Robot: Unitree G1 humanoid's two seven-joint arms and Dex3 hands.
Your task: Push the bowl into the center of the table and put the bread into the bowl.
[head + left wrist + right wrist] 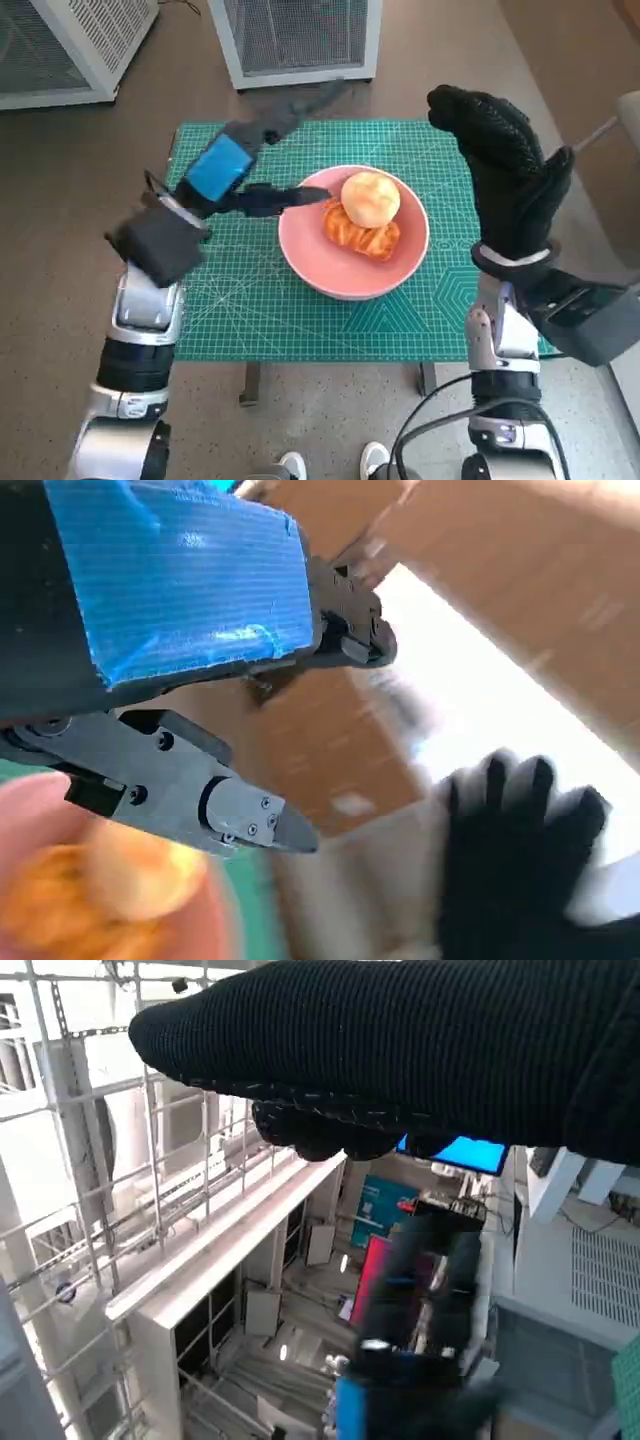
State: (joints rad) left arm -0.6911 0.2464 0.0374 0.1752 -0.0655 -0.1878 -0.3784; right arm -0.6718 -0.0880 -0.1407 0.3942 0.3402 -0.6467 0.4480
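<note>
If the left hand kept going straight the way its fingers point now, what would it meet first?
Probably the gloved right hand: the left hand has its fingers over the pink bowl's rim, aimed across above the bread. Their height above it is unclear.

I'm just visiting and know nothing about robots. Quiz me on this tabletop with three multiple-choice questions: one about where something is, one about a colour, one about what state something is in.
1. Where is the bread?
A. On the floor
B. In the bowl
C. In the gloved hand

2. What colour is the bowl?
A. Pink
B. Blue
C. White

3. What is the right hand doing?
A. Gripping the bowl's rim
B. Pressing on the bread
C. Raised beside the table, holding nothing

Answers:
1. B: the bread lies inside the bowl, a round bun on top of a twisted golden piece.
2. A: the bowl is pink, standing on the green mat.
3. C: the right hand is up at the mat's right edge, holding nothing; the left hand reaches over the bowl's left rim, nothing in it either.
</note>
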